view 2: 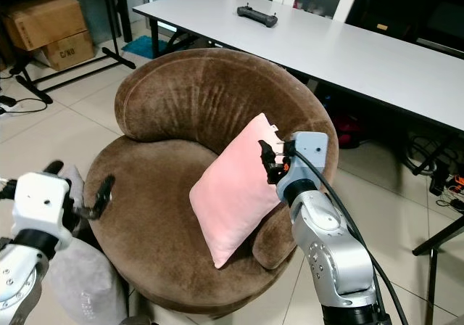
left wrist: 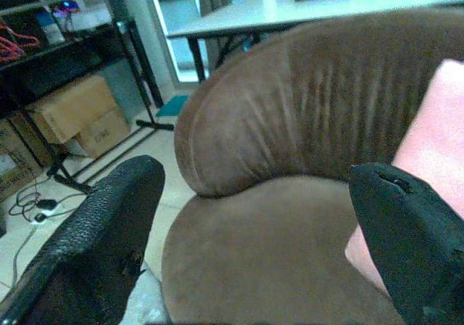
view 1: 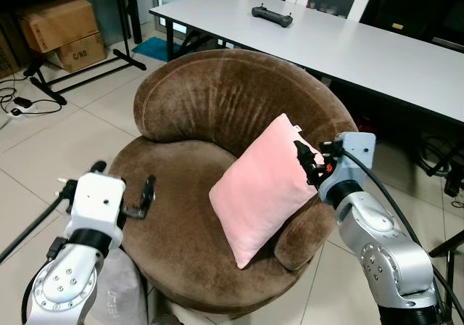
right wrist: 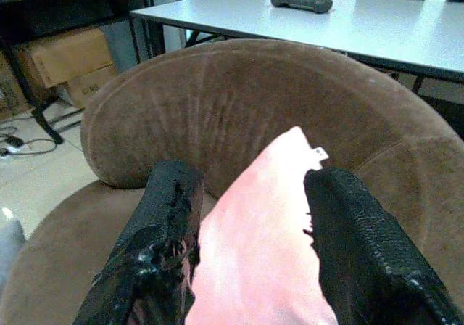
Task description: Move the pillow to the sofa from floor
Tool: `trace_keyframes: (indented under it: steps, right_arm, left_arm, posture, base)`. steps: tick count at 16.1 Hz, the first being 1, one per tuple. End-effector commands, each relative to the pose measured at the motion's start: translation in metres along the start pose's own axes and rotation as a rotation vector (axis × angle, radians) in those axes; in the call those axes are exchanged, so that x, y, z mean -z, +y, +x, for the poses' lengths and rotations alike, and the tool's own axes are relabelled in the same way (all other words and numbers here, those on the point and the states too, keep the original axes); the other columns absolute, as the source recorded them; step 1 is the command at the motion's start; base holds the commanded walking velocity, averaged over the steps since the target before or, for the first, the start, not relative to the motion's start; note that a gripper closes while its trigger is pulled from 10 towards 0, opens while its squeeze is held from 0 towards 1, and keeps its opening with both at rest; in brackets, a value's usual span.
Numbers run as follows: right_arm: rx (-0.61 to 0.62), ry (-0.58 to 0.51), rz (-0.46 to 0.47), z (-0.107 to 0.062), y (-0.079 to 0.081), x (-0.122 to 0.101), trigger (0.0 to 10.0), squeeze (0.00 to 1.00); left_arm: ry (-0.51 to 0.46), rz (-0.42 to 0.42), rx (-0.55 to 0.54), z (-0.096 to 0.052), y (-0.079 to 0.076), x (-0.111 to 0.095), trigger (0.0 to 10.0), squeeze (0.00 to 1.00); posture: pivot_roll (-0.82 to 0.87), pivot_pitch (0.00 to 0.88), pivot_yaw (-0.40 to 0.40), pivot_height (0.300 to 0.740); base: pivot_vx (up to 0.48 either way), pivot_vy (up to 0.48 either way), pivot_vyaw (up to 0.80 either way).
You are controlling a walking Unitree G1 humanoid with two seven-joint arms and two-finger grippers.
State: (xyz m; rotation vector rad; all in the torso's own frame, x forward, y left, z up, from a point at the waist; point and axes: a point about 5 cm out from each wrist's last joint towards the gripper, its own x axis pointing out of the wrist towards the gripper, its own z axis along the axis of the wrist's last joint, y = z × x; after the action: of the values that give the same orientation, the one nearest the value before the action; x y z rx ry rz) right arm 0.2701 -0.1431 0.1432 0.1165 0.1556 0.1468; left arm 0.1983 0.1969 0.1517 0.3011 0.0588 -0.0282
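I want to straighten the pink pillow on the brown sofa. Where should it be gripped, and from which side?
Likely its upper right edge, near the tagged corner, coming from the robot's right. The pink pillow leans tilted against the sofa arm, leaving that edge free; the right hand already straddles it. The left hand hovers open over the seat.

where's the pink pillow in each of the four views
Left eye view: pink pillow right of centre, leaning on the brown sofa, the right hand at its upper edge.
Right eye view: just right of centre, same pose.
Left wrist view: a pink strip at the right edge.
Right wrist view: bottom centre, between the two black fingers.
Shared landmark: the sofa's curved backrest.
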Motion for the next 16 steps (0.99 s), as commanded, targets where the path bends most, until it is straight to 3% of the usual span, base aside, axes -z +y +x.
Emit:
trace_keyframes:
  steps: [1, 8, 16]
  right_arm:
    - [0.016, -0.010, -0.021, 0.001, -0.005, -0.003, 10.0, 0.00]
    - [0.044, 0.017, 0.008, -0.001, -0.004, 0.006, 10.0, 0.00]
    - [0.018, 0.035, -0.061, 0.002, -0.005, 0.006, 10.0, 0.00]
  left_arm:
    - [0.012, -0.018, -0.030, 0.001, 0.001, 0.001, 10.0, 0.00]
    - [-0.005, -0.035, -0.026, 0.005, -0.001, -0.001, 10.0, 0.00]
    - [0.002, -0.049, -0.080, 0.003, 0.004, 0.001, 10.0, 0.00]
  posture:
    - [0.14, 0.000, -0.108, 0.740]
    - [0.14, 0.000, -0.107, 0.740]
    - [0.14, 0.000, -0.122, 0.740]
  base:
    - [0.000, 0.000, 0.00]
    - [-0.192, 0.000, 0.00]
    - [0.000, 0.000, 0.00]
